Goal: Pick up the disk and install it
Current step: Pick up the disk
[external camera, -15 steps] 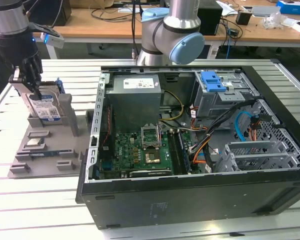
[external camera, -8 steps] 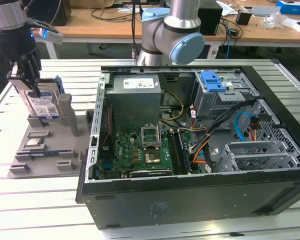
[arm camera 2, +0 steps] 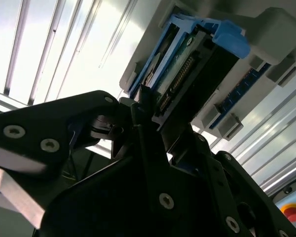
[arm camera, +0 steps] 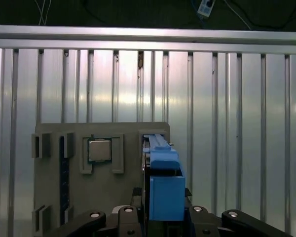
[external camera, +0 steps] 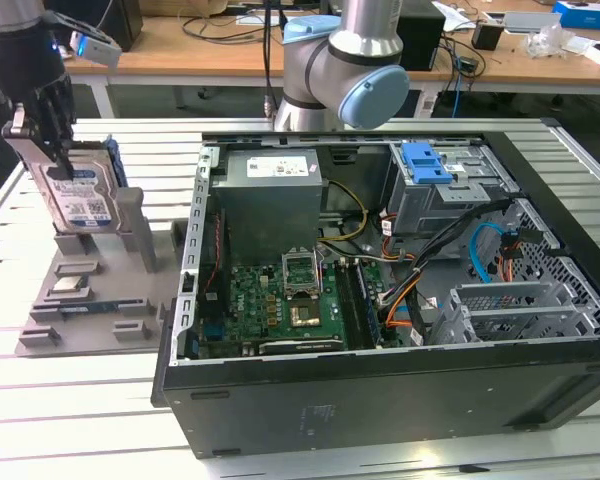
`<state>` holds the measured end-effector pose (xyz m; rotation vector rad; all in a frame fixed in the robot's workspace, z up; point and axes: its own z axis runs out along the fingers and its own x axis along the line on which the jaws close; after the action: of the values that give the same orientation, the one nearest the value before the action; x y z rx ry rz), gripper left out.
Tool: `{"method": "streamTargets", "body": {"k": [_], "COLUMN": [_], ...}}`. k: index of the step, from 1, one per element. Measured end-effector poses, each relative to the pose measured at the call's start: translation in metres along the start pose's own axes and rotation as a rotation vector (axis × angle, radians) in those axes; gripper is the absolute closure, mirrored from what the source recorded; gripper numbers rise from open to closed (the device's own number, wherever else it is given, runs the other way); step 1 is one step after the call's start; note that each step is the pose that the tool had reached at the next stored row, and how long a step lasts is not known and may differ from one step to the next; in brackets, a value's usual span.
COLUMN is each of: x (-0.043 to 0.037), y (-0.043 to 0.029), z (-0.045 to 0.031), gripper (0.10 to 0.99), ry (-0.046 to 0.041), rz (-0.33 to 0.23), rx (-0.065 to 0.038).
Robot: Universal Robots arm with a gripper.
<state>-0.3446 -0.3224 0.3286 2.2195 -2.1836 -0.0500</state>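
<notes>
The disk (external camera: 80,195), a silver drive with a white-and-blue label in a blue carrier frame, stands on edge in the grey fixture (external camera: 90,290) at the exterior view's left. My black gripper (external camera: 62,160) comes down on the disk's upper edge, and its fingers sit against both faces, shut on it. In the second wrist view the disk's connector edge and blue frame (arm camera 2: 187,74) run out from between the gripper's (arm camera 2: 163,118) fingers. The first wrist view looks down on the blue carrier (arm camera: 163,182), clamped at the gripper (arm camera: 163,217).
An open computer case (external camera: 380,400) lies to the exterior view's right, with a motherboard (external camera: 280,300), grey power supply (external camera: 265,190) and a drive cage with a blue latch (external camera: 427,165). The fixture also holds a processor chip (arm camera: 99,150). The arm's base (external camera: 345,60) stands behind the case.
</notes>
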Motion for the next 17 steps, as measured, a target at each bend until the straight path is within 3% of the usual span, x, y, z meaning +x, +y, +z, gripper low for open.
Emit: {"method": "streamTargets", "body": {"k": [15,17], "x": [-0.0044,-0.0045], "y": [0.0028,0.0037], "z": [-0.0681,-0.088], "gripper": [0.722,0.722], "ry": [-0.0001,-0.0001], "rz": [0.0,0.0], "rx": [0.0,0.0]}}
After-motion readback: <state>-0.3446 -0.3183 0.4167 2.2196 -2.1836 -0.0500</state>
